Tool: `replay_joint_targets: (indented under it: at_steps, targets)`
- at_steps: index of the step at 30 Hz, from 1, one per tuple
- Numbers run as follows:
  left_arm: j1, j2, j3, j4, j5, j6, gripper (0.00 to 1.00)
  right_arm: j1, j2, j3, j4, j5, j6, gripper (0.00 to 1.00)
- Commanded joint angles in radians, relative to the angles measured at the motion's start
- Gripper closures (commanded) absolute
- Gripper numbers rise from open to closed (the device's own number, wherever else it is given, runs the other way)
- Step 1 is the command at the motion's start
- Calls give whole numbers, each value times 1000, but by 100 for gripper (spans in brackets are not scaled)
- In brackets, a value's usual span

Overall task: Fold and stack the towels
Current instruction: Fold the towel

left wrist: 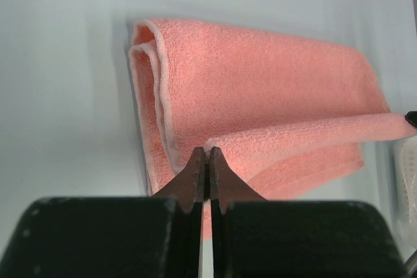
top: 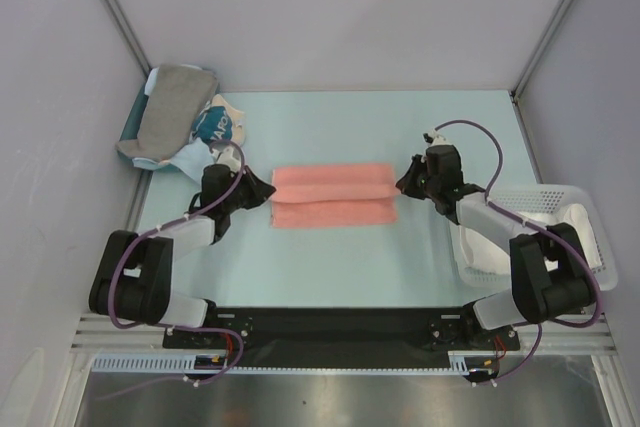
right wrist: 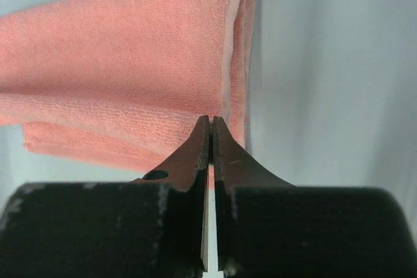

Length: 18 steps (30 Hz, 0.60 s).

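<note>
Nearest the arm bases, the light table [top: 330, 257] was bare up to the pink towel [top: 333, 197], which lay at mid-table between the two grippers. The towel was folded into a long band. Its long axis ran left to right, and its short ends pointed at the grippers.

The left gripper [top: 265, 190] sat at the towel's left end. The right gripper [top: 403, 185] sat at its right end. To the right of the right arm stood a white basket [top: 580, 197].

The overhead view alone showed a seam running along the middle of the band. It did not show how the jaws stood.

The left wrist view showed the left gripper [left wrist: 206, 155] clenched, tips together on the corner of an upper layer of the pink towel [left wrist: 260, 76]. That layer's edge stretched away from the tips as a raised strip. Rolled fold edges showed at the towel's left end.

The right wrist view showed the right gripper [right wrist: 210, 122] likewise clenched on the pink towel [right wrist: 117, 50], at its end edge.

Farthest off, in the far left corner, a grey towel [top: 175, 105] lay on a pile beside a teal bundle [top: 213, 127].
</note>
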Motion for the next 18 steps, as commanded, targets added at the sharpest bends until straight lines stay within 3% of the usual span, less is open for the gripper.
replay_joint_targets:
  at_steps: [1, 18]
  targets:
    - [-3, -57, -9, 7, -25, 21, 100, 1, -47, -5, 15, 29, -4, 100]
    - [-3, -81, -90, 30, -3, 32, 100, 23, -67, -80, 46, 37, 10, 100]
